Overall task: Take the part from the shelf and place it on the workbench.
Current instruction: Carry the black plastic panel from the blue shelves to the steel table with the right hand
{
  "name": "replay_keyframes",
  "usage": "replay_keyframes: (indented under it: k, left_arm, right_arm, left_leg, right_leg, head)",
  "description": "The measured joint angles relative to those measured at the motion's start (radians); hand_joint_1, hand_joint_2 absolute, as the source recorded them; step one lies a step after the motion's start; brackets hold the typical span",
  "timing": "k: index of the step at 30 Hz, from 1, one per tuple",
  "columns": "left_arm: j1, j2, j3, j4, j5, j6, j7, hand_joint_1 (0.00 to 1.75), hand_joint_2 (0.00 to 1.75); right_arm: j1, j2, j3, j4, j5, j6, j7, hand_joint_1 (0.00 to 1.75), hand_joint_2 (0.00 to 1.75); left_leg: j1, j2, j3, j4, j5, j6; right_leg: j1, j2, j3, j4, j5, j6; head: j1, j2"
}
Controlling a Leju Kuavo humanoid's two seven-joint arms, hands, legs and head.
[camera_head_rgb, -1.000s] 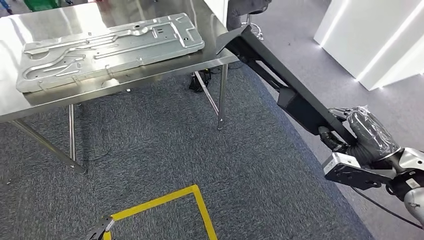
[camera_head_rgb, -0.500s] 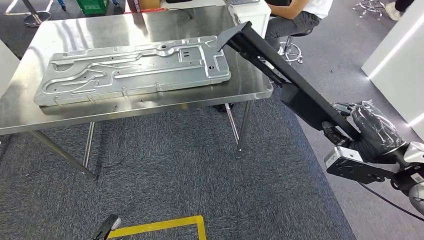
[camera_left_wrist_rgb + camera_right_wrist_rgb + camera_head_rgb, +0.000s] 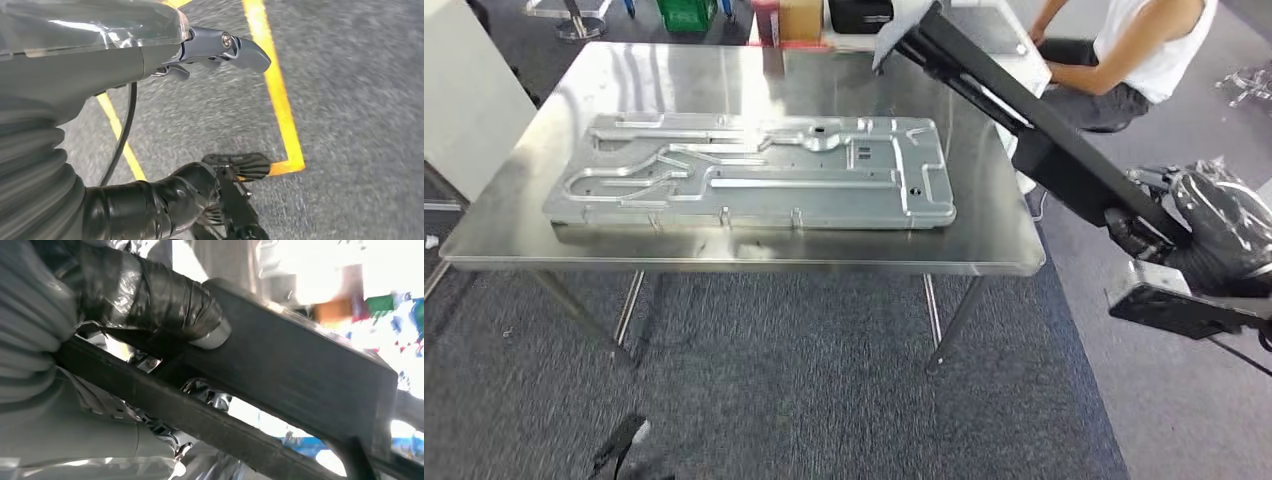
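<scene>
Head view: the right hand grasps the near end of the part, a long black bracket-like bar. The long axis of the part runs from the hand, low at the right of the workbench, up and away to the left, so that the far end hangs above the far right corner of the workbench. The part is in the air and touches no surface. The right hand is beyond the right edge of the bench, with the forearm coming in from the lower right. A large stamped metal panel lies flat across the middle of the bench; bare steel shows to its right, below the bar. A seated person is behind the far right corner, near the far end of the part.

Left wrist view: the left hand hangs over grey carpet with yellow floor tape, holding nothing, fingers loose and apart. It is well away from the part, so the right arm is the working arm.

Right wrist view: the right hand's taped thumb is clamped over the black bar, the fingers wrapped beneath
</scene>
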Motion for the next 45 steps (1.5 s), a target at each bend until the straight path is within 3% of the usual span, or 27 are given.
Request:
replay_keyframes:
  k: [1,2,3,6,7,8,9,11,14,16,17,19,20,21,23,24,26,28,30,31,32,34,36,39,41,43,45]
  left_arm:
    - [0.003,-0.001,0.005,0.000,0.002,0.003,0.007,0.00,1.75]
    - [0.007,-0.003,0.008,0.000,0.004,0.004,0.010,0.00,1.75]
    - [0.011,-0.006,0.009,0.000,0.005,0.004,0.013,0.00,1.75]
    - [0.019,-0.026,0.015,0.005,0.006,0.003,0.016,0.00,1.75]
    - [0.020,-0.031,0.018,0.007,0.007,0.003,0.017,0.00,1.75]
    - [0.021,-0.032,0.021,0.007,0.007,0.003,0.018,0.00,1.75]
    - [0.023,-0.033,0.023,0.007,0.007,0.003,0.018,0.00,1.75]
    - [0.022,-0.034,0.025,0.007,0.006,0.002,0.018,0.00,1.75]
    - [0.012,-0.033,0.028,0.007,0.007,0.003,0.018,0.00,1.75]
    - [0.012,-0.033,0.030,0.007,0.006,0.004,0.019,0.00,1.75]
    - [0.014,-0.033,0.031,0.007,0.006,0.004,0.019,0.00,1.75]
    - [0.017,-0.033,0.031,0.007,0.006,0.004,0.021,0.00,1.75]
    - [0.018,-0.034,0.032,0.008,0.006,0.004,0.023,0.00,1.75]
    - [0.016,-0.035,0.033,0.008,0.007,0.005,0.025,0.00,1.75]
    - [0.012,-0.036,0.036,0.008,0.007,0.008,0.029,0.00,1.75]
    - [0.010,-0.036,0.037,0.008,0.006,0.009,0.030,0.00,1.75]
    - [0.008,-0.037,0.039,0.008,0.005,0.009,0.030,0.00,1.75]
    - [0.005,-0.037,0.041,0.008,0.004,0.010,0.030,0.00,1.75]
    - [0.002,-0.037,0.043,0.008,0.004,0.010,0.030,0.00,1.75]
    - [0.002,-0.037,0.044,0.008,0.003,0.010,0.031,0.00,1.75]
    - [0.002,-0.037,0.046,0.008,0.002,0.010,0.032,0.00,1.75]
    - [0.002,-0.038,0.048,0.008,0.002,0.011,0.033,0.00,1.75]
    - [0.001,-0.042,0.048,0.008,0.001,0.011,0.035,0.00,1.75]
    - [0.001,-0.044,0.050,0.008,-0.002,0.013,0.037,0.00,1.75]
    - [0.001,-0.044,0.050,0.008,-0.007,0.015,0.038,0.00,1.75]
    - [-0.001,-0.043,0.050,0.008,-0.012,0.015,0.037,0.00,1.75]
    - [-0.003,-0.042,0.050,0.008,-0.017,0.016,0.035,0.00,1.75]
  right_arm:
    - [0.001,0.000,0.006,0.007,0.004,0.003,0.004,1.75,1.75]
    - [0.001,0.000,0.012,0.014,0.010,0.005,0.007,1.75,1.75]
    - [0.000,0.000,0.018,0.020,0.015,0.006,0.011,1.75,1.75]
    - [-0.013,-0.001,0.035,0.038,0.033,0.015,0.025,1.75,1.75]
    - [-0.022,-0.002,0.042,0.043,0.038,0.020,0.031,1.75,1.75]
    - [-0.035,-0.004,0.049,0.047,0.041,0.026,0.038,1.75,1.75]
    - [-0.050,-0.005,0.057,0.051,0.044,0.035,0.044,1.75,1.75]
    - [-0.086,-0.008,0.074,0.061,0.050,0.063,0.055,1.75,1.75]
    - [-0.133,-0.009,0.106,0.081,0.055,0.099,0.067,1.75,1.75]
    - [-0.145,-0.009,0.124,0.092,0.056,0.105,0.069,1.75,1.75]
    - [-0.150,-0.009,0.133,0.097,0.056,0.107,0.069,1.75,1.75]
    - [-0.166,-0.009,0.150,0.106,0.058,0.113,0.070,1.75,1.75]
    - [-0.178,-0.008,0.159,0.111,0.061,0.120,0.072,1.75,1.75]
    - [-0.192,-0.006,0.168,0.117,0.065,0.129,0.074,1.75,1.75]
    - [-0.218,-0.002,0.188,0.130,0.074,0.147,0.080,1.75,1.75]
    - [-0.231,-0.001,0.197,0.137,0.077,0.153,0.083,1.75,1.75]
    - [-0.259,0.002,0.213,0.152,0.082,0.164,0.088,1.75,1.75]
    - [-0.297,0.004,0.233,0.174,0.091,0.179,0.090,1.75,1.75]
    - [-0.328,0.009,0.260,0.206,0.100,0.193,0.091,1.75,1.75]
    - [-0.338,0.012,0.276,0.223,0.104,0.197,0.093,1.75,1.75]
    - [-0.345,0.015,0.291,0.239,0.108,0.200,0.094,1.75,1.75]
    - [-0.360,0.018,0.316,0.265,0.113,0.202,0.097,1.75,1.75]
    - [-0.380,0.022,0.334,0.283,0.114,0.202,0.097,1.75,1.75]
    - [-0.403,0.029,0.358,0.305,0.116,0.202,0.098,1.75,1.75]
    - [-0.413,0.039,0.374,0.323,0.128,0.200,0.098,1.75,1.75]
    - [-0.426,0.058,0.392,0.356,0.150,0.188,0.099,1.75,1.75]
    - [-0.436,0.086,0.416,0.404,0.175,0.164,0.099,1.75,1.75]
  left_leg:
    - [-0.001,-0.010,0.006,0.000,-0.006,0.000]
    - [-0.003,-0.020,0.012,0.000,-0.013,0.000]
    - [-0.005,-0.030,0.019,-0.001,-0.020,0.000]
    - [-0.004,-0.053,0.035,-0.006,-0.036,-0.005]
    - [-0.001,-0.059,0.037,-0.007,-0.036,-0.009]
    - [0.000,-0.063,0.040,-0.010,-0.032,-0.015]
    - [-0.002,-0.064,0.040,-0.010,-0.028,-0.019]
    - [-0.007,-0.041,0.026,0.023,-0.031,-0.030]
    - [0.007,-0.007,-0.070,0.176,-0.089,-0.056]
    - [0.025,-0.001,-0.126,0.232,-0.114,-0.079]
    - [0.035,0.002,-0.133,0.214,-0.100,-0.092]
    - [0.057,0.012,-0.111,0.100,-0.012,-0.120]
    - [0.063,0.014,-0.102,0.050,0.020,-0.127]
    - [0.066,0.017,-0.098,0.021,0.042,-0.123]
    - [0.060,0.014,-0.106,0.027,0.033,-0.099]
    - [0.060,0.013,-0.107,0.034,0.034,-0.085]
    - [0.059,0.009,-0.102,0.035,0.027,-0.070]
    - [0.058,0.006,-0.093,0.034,0.020,-0.059]
    - [0.053,0.003,-0.082,0.033,0.010,-0.053]
    - [0.051,0.001,-0.075,0.033,0.004,-0.051]
    - [0.048,-0.002,-0.066,0.033,-0.002,-0.051]
    - [0.043,-0.008,-0.049,0.031,-0.012,-0.050]
    - [0.041,-0.011,-0.040,0.026,-0.016,-0.054]
    - [0.044,-0.013,-0.035,0.013,-0.013,-0.068]
    - [0.042,-0.007,-0.034,0.019,-0.024,-0.077]
    - [0.040,0.002,-0.065,0.090,-0.064,-0.080]
    - [0.040,0.006,-0.127,0.213,-0.112,-0.083]
  right_leg:
    - [0.001,0.000,-0.026,-0.008,-0.034,-0.003]
    - [0.004,0.002,-0.045,-0.038,-0.037,-0.010]
    - [0.011,0.004,-0.059,-0.085,-0.002,-0.022]
    - [0.040,0.036,-0.073,-0.231,0.244,-0.072]
    - [0.048,0.043,-0.069,-0.256,0.294,-0.083]
    - [0.052,0.044,-0.061,-0.272,0.307,-0.089]
    - [0.050,0.037,-0.046,-0.288,0.308,-0.093]
    - [0.039,0.025,-0.010,-0.323,0.312,-0.098]
    - [0.024,0.013,0.023,-0.343,0.303,-0.092]
    - [0.011,0.008,0.040,-0.341,0.285,-0.076]
    - [0.002,0.007,0.050,-0.337,0.273,-0.065]
    - [-0.014,0.004,0.065,-0.319,0.243,-0.041]
    - [-0.020,0.003,0.067,-0.302,0.226,-0.029]
    - [-0.021,0.003,0.063,-0.286,0.210,-0.017]
    - [-0.022,0.003,0.051,-0.266,0.188,0.000]
    - [-0.024,0.003,0.049,-0.265,0.181,0.005]
    - [-0.029,0.002,0.042,-0.238,0.163,0.010]
    - [-0.029,0.003,-0.016,-0.133,0.120,0.010]
    - [-0.024,0.004,-0.108,0.003,0.083,0.009]
    - [-0.022,0.004,-0.141,0.038,0.088,0.006]
    - [-0.020,0.004,-0.155,0.033,0.116,0.000]
    - [-0.010,0.005,-0.134,-0.080,0.217,-0.021]
    - [0.003,0.005,-0.099,-0.193,0.281,-0.043]
    - [0.015,0.006,-0.081,-0.239,0.292,-0.054]
    - [0.008,0.003,-0.062,-0.265,0.300,-0.054]
    - [0.003,0.000,-0.042,-0.288,0.307,-0.056]
    - [0.006,0.000,-0.038,-0.289,0.303,-0.062]
  head:
    - [0.000,0.000]
    - [0.001,0.000]
    - [0.001,0.000]
    - [-0.002,0.000]
    - [-0.002,0.000]
    - [-0.003,0.000]
    - [-0.002,0.000]
    - [-0.006,0.000]
    - [-0.011,0.000]
    - [-0.011,0.000]
    - [-0.012,0.000]
    - [-0.012,0.000]
    - [-0.014,0.000]
    - [-0.016,0.000]
    - [-0.019,0.000]
    - [-0.018,0.000]
    - [-0.015,0.000]
    - [-0.012,0.000]
    - [-0.012,0.000]
    - [-0.012,0.000]
    - [-0.011,0.000]
    - [-0.011,0.000]
    - [-0.013,0.000]
    - [-0.013,0.000]
    - [-0.014,0.000]
    - [-0.016,0.000]
    - [-0.017,0.000]
